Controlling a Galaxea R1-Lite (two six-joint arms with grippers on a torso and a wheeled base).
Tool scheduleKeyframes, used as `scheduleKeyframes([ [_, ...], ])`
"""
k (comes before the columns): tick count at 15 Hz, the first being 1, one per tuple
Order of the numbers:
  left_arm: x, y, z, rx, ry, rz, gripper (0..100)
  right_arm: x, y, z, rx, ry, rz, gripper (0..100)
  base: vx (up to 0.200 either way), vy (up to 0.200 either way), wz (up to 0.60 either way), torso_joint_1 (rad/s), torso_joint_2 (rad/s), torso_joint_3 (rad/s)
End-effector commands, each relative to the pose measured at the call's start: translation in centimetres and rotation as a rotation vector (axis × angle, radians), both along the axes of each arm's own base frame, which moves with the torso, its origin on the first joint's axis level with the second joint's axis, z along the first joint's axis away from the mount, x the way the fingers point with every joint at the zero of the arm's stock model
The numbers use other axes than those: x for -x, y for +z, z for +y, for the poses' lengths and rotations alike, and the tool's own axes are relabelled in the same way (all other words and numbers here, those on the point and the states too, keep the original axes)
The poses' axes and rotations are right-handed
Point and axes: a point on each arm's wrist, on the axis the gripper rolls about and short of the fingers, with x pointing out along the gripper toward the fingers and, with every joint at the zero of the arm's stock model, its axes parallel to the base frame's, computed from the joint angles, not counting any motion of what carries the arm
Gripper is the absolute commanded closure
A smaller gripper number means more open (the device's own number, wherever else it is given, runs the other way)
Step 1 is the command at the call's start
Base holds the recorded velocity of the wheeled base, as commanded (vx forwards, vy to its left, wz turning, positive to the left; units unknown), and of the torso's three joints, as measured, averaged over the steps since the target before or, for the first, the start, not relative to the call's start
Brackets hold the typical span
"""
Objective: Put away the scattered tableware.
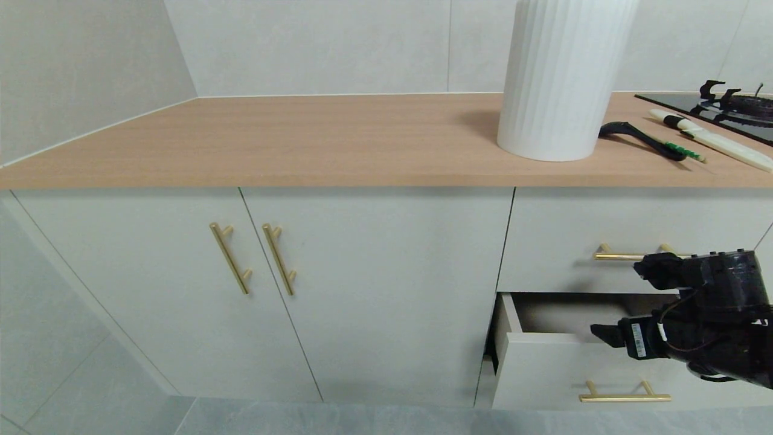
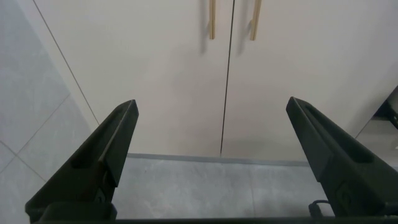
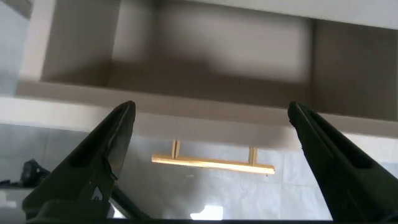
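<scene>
1. The tableware, a black spoon [image 1: 640,138] and a white utensil [image 1: 715,142], lies on the table [image 1: 302,139] beside the white jar [image 1: 561,78], well above the open drawer [image 1: 543,362].
2. The right hand [image 1: 619,299] hangs at the drawer, spread wide and empty. If it rises from there, it could catch the upper handle [image 1: 622,255] or the table's edge.
3. The left hand [image 2: 211,143], also wide, faces the cupboard doors [image 2: 186,74], far from the pieces.
4. A reach for the spoon could knock the jar, and the thin handles may slip from a grip.
</scene>
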Motion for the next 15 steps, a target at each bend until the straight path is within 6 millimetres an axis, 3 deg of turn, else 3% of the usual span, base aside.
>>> scheduleKeyframes([
  [1, 0.0, 0.0, 0.0, 0.000, 0.002, 0.001, 0, -0.4, -1.3, 0.0, 0.010, -0.001, 0.047, 0, 0.000, 0.000, 0.00, 0.000, 0.00, 0.000],
  [8, 0.0, 0.0, 0.0, 0.000, 0.002, 0.001, 0, 0.2, -0.9, -0.1, 0.009, -0.002, 0.033, 0, 0.000, 0.000, 0.00, 0.000, 0.00, 0.000],
  [15, 0.0, 0.0, 0.0, 0.000, 0.001, 0.001, 0, -0.8, -0.4, 0.1, -0.046, -0.042, -0.071, 0, 0.000, 0.000, 0.00, 0.000, 0.00, 0.000],
])
